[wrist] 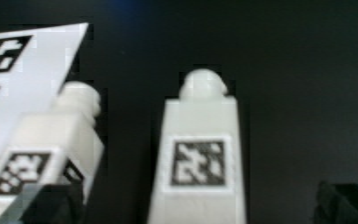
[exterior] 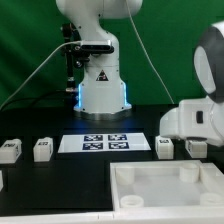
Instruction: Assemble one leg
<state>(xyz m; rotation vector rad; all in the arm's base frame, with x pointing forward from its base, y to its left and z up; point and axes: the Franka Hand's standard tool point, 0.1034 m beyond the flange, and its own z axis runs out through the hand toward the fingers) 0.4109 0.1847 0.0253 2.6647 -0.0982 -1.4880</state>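
Gripper: fingers spread wide, gripping nothing, one leg lined up between them, untouched. Second leg just beside it, on the side nearer the marker board. Both stand at the exterior view's right, just above the square tray part in that frame.

This is a robotics lab bench, not a home or a shop: a white robot arm base with a warning triangle and a blue glow at its foot stands on a matte black table, with cables hanging beside it and a green curtain behind. A marker board lies flat on the tabletop, and similar printed tags (black-and-white squares) cover the small white legs lined up beside it
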